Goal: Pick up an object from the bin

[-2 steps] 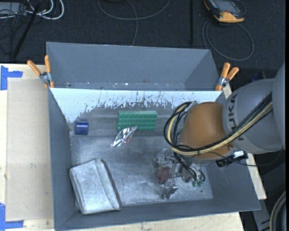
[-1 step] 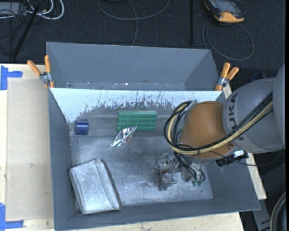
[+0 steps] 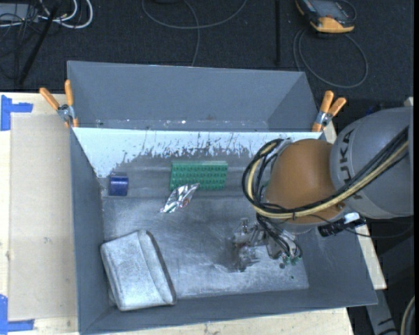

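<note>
My gripper (image 3: 250,246) hangs low over the bin floor, right of the middle, on a bare scuffed patch. No loose thing shows under it. Nearest to it is a crumpled silver foil scrap (image 3: 179,199), up and to the left. Just behind the scrap a green studded block (image 3: 199,176) lies flat against the far wall's foot. A folded grey cloth pad (image 3: 135,270) takes up the bin's front left corner, well apart from the gripper.
A small blue cylinder (image 3: 118,185) rests at the far left by the sloping wall. The arm with its orange cover and looped cables reaches in from the right, above the bin's right side.
</note>
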Tool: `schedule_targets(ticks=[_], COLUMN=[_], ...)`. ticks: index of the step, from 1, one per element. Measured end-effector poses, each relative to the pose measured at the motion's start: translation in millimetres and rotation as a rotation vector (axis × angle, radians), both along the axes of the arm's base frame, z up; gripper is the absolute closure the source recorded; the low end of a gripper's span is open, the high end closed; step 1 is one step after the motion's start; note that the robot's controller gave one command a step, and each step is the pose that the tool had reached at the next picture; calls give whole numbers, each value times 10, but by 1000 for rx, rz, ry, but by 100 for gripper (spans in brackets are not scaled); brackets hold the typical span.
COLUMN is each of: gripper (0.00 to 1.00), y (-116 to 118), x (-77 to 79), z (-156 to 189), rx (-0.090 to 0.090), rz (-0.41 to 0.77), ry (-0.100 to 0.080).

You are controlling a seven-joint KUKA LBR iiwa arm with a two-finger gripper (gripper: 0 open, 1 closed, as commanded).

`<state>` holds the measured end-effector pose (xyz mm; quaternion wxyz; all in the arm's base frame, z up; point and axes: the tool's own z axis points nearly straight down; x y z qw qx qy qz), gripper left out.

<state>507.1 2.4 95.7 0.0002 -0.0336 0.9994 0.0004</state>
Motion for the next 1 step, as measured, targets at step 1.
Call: schedule_targets(ticks=[1], gripper=[100], y=[-1], x=[-2], z=[-6], rx=[0], rz=[-2], ry=[1])
